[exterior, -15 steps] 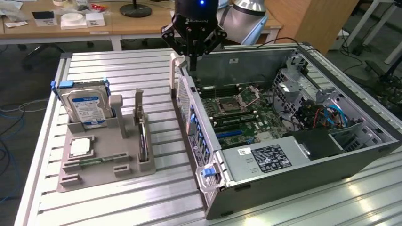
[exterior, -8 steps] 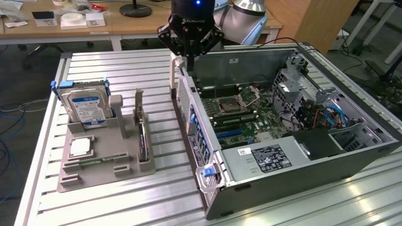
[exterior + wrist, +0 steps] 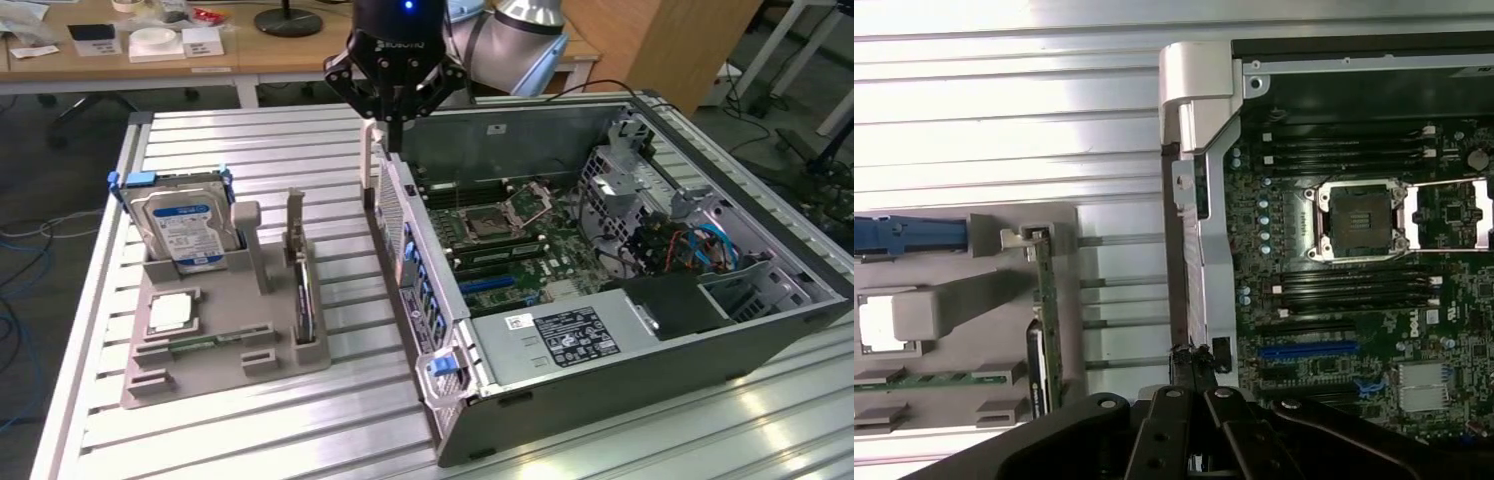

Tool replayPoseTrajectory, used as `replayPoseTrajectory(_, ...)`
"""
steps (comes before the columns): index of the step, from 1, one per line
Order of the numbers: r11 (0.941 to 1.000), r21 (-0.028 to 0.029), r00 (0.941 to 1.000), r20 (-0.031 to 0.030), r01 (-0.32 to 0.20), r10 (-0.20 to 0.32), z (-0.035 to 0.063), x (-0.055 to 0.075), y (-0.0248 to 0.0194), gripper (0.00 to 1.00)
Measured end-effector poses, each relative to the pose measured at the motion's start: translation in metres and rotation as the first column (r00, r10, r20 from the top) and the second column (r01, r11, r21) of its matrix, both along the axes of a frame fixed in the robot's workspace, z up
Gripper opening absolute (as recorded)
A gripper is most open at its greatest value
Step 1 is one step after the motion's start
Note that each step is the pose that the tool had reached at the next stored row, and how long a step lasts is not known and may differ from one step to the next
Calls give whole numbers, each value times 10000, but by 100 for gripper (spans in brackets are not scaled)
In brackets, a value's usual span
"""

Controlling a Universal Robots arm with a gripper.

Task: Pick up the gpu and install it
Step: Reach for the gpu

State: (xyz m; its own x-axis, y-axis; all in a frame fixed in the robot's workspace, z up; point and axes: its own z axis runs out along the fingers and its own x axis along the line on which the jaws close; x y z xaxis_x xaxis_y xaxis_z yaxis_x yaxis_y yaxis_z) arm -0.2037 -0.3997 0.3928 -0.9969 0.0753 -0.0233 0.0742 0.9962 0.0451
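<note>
One gripper (image 3: 391, 122) hangs with its fingers pressed together and nothing between them, above the rear wall of the open case (image 3: 641, 380), on the side of the case toward the exterior view's left. A pale upright strip (image 3: 367, 165) at that wall stands just beside the fingertips; whether they touch it cannot be told. In the wrist view the closed tips sit over the same wall, beside the motherboard (image 3: 1354, 300) with its bare socket (image 3: 1354, 220).

The gpu (image 3: 306, 295) is not in the gripper. It stands on edge in a slot of the grey tray (image 3: 227, 365), which lies on the slatted table (image 3: 267, 440) just beside the case, on the exterior view's left. Its pale bracket (image 3: 295, 215) points up at the far end. A hard drive (image 3: 184, 225) stands upright in the tray's far corner, apart from the gpu.
</note>
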Motion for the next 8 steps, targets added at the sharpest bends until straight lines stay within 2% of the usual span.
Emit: replayPoseTrajectory(8, 10000, 0, 10000, 1, 0, 0, -1, -89, -3, 11)
